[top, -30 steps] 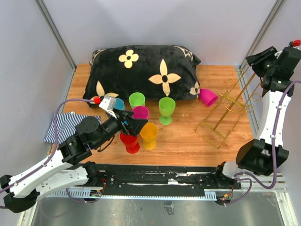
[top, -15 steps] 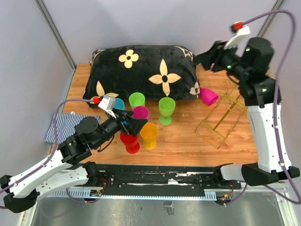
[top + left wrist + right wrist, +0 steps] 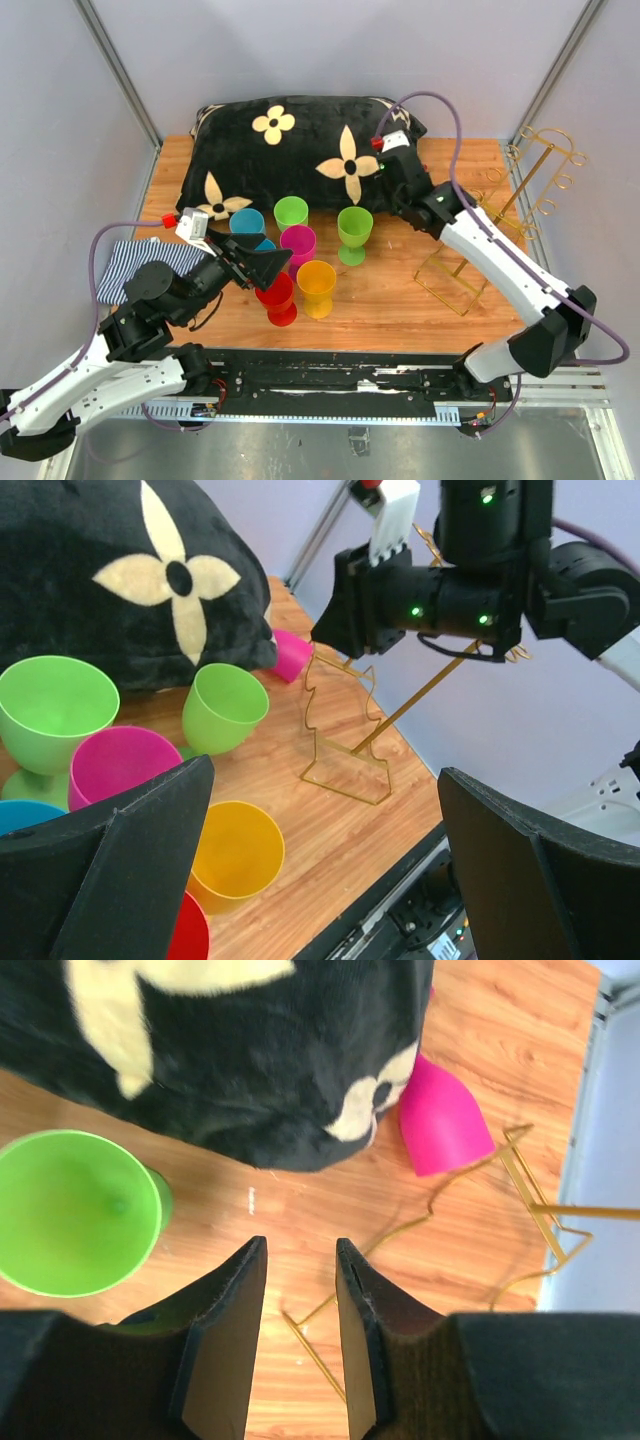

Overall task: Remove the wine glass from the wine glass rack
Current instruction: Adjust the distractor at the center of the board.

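The gold wire wine glass rack (image 3: pixel 520 195) stands at the right of the table, with nothing on its looped rails. A magenta wine glass (image 3: pixel 440 1115) lies on its side between the rack's base (image 3: pixel 400 1230) and the pillow corner. The left wrist view shows this glass (image 3: pixel 290 655) too; in the top view my right arm hides it. My right gripper (image 3: pixel 398 195) hovers over that spot. Its jaws (image 3: pixel 300 1243) stand a little apart with nothing between them. My left gripper (image 3: pixel 275 265) is wide open (image 3: pixel 325 770) above the upright coloured glasses.
A black flowered pillow (image 3: pixel 300 150) fills the back of the table. In front of it stand two green glasses (image 3: pixel 291 211) (image 3: pixel 354 225), and magenta (image 3: pixel 298 240), yellow (image 3: pixel 317 283), red (image 3: pixel 276 297) and blue (image 3: pixel 246 221) glasses. A striped cloth (image 3: pixel 130 265) lies at the left.
My right arm has swung from the back right corner leftwards and down to the pillow's right end. My left arm has drawn back slightly to the left.
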